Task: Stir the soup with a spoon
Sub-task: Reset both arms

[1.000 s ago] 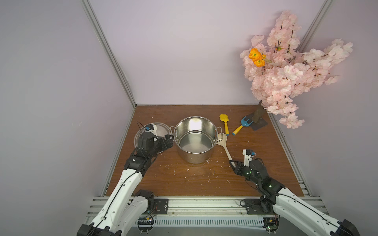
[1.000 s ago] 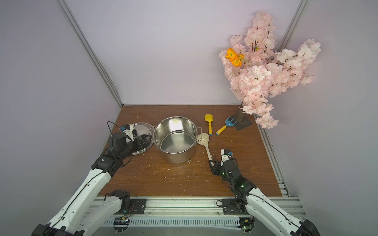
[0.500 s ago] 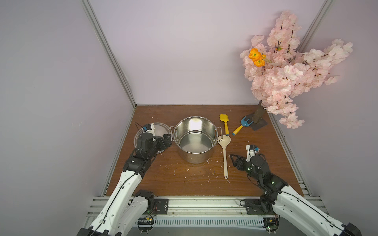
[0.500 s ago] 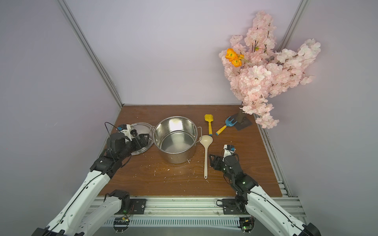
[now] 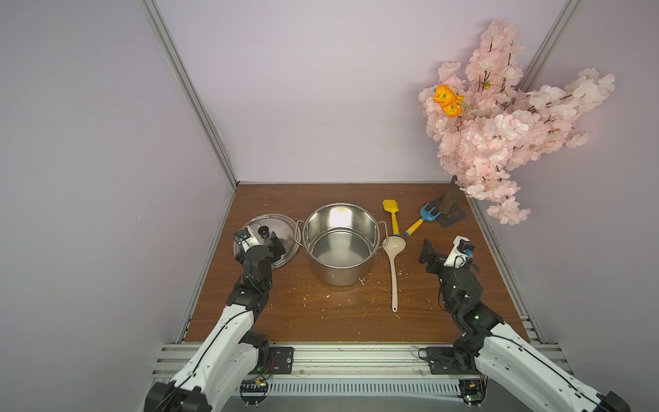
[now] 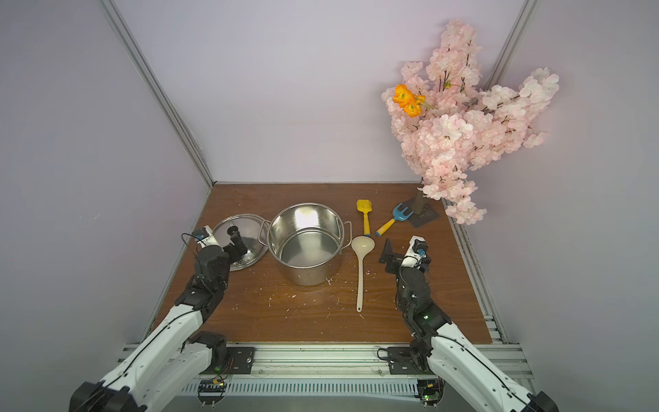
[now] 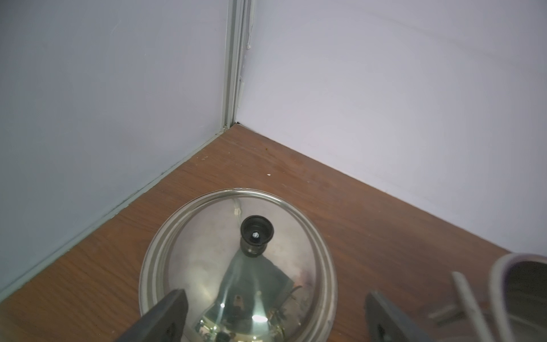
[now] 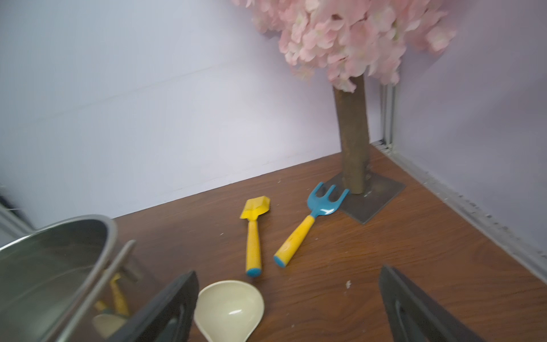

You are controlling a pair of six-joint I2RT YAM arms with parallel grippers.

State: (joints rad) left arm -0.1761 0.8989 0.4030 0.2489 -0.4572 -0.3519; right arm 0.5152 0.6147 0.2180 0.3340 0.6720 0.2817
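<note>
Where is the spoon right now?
In both top views the spoon lies flat on the table just right of the steel pot, its bowl near the yellow shovel's handle end.

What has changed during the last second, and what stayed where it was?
The right gripper let go of the spoon, opened wide and drew away to the robot's right. The spoon, slanted before, now lies straight on the table beside the pot. The left gripper stays open above the lid. The pot, lid, yellow shovel and blue rake kept their places.
</note>
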